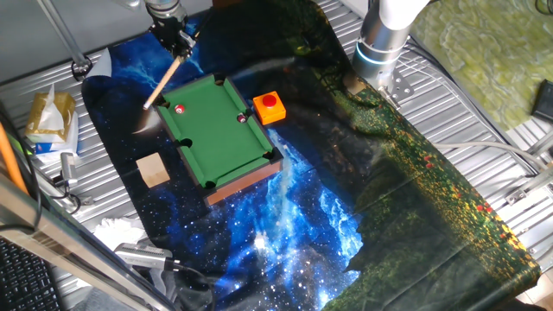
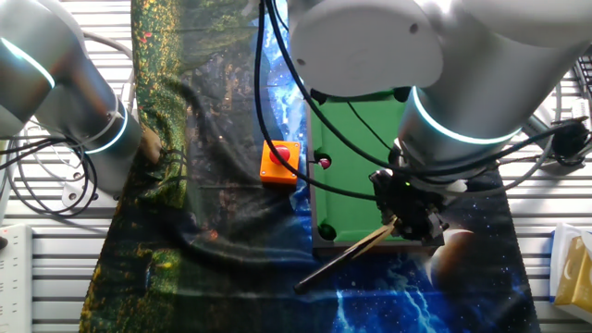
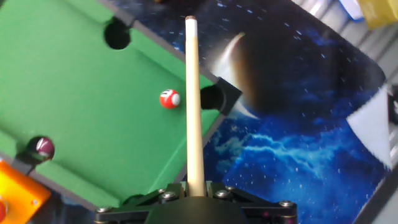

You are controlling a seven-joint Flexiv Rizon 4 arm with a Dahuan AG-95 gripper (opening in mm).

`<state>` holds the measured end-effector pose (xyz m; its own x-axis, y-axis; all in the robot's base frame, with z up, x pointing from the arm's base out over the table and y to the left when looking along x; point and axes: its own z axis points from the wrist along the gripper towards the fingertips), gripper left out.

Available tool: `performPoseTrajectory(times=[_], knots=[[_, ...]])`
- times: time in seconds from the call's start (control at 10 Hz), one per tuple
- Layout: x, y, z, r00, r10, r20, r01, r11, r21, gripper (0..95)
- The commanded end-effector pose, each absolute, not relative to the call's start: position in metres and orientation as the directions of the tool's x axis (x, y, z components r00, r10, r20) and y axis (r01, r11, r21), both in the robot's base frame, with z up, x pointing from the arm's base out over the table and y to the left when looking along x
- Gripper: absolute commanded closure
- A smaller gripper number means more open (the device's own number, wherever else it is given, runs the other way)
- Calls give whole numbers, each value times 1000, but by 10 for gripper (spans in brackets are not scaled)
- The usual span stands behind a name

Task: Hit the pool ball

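The pool ball (image 3: pixel 169 99) is a tiny bright-red ball with a white spot on the green felt of the miniature pool table (image 3: pixel 74 112), near a corner pocket (image 3: pixel 210 99). It also shows in one fixed view (image 1: pixel 181 109). My gripper (image 3: pixel 195 190) is shut on a wooden cue stick (image 3: pixel 193 106). The cue points away from the hand, its tip (image 3: pixel 190 20) past the table's rail and just right of the ball. In one fixed view the gripper (image 1: pixel 175 39) holds the cue (image 1: pixel 162 81) slanted down at the table's far left end. A maroon ball (image 3: pixel 44 147) sits by a pocket.
A red button on an orange box (image 1: pixel 270 106) stands beside the table's right rail. A wooden block (image 1: pixel 153 169) lies left of the table on the galaxy cloth (image 1: pixel 294 207). A pack of tissues lies at the far left. The arm's base (image 1: pixel 384 39) stands at the back.
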<state>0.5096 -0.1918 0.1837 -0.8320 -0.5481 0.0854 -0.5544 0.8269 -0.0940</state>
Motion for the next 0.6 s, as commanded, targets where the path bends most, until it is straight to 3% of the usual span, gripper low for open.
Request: performPoseTrajectory(times=[0.1, 0.6], knots=[[509, -193, 184, -807, -578, 122, -589, 804, -81, 950], [497, -216, 187, -665, -731, 155, -745, 663, -71, 950]])
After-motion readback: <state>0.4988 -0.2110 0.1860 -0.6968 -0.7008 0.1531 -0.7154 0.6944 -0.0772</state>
